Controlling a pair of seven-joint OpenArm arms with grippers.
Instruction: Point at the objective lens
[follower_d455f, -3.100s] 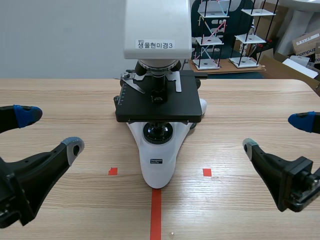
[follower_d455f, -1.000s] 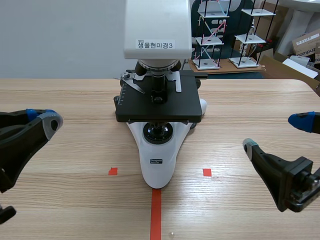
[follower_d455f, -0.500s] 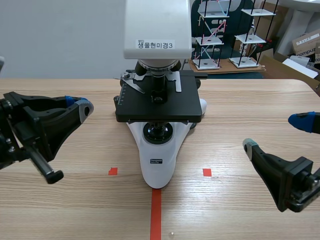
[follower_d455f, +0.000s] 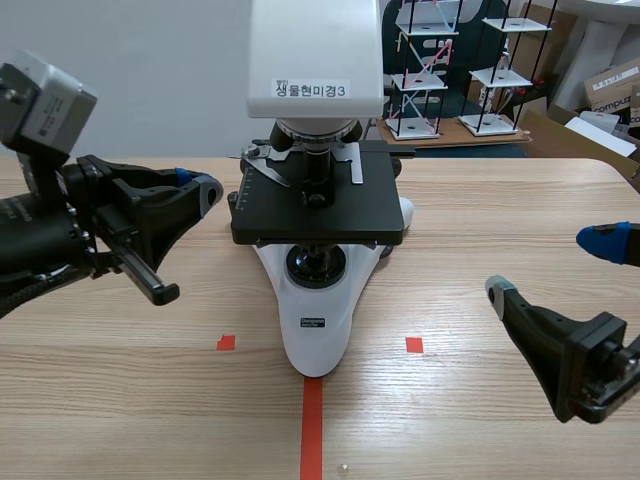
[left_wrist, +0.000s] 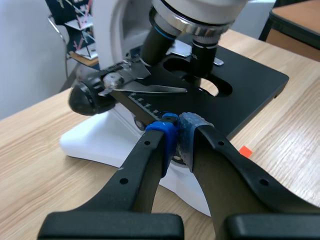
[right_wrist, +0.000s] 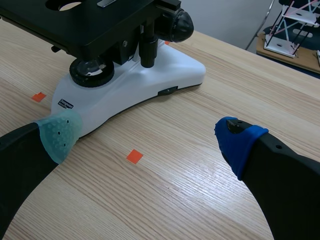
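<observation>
A white compound microscope (follower_d455f: 316, 300) with black fittings stands at the middle of the light wooden table (follower_d455f: 480, 210), its rounded white base pointing to six o'clock, toward the robot. Its black cylindrical objective lens (follower_d455f: 318, 168) hangs from the nosepiece under the white head, just above the flat black stage (follower_d455f: 350, 215). The left gripper (follower_d455f: 207, 189) hangs raised over the table at the stage's nine o'clock, its tips aimed toward three o'clock and near the stage edge, apart from it. Its blue and grey dotted pads are pressed together with nothing between them. In the left wrist view the lens sits ahead of and above those tips, beyond a silver metal slide clip (left_wrist: 145, 87). The right gripper (follower_d455f: 548, 268) lies low at the microscope's four o'clock, well apart from it, with its fingers spread wide.
</observation>
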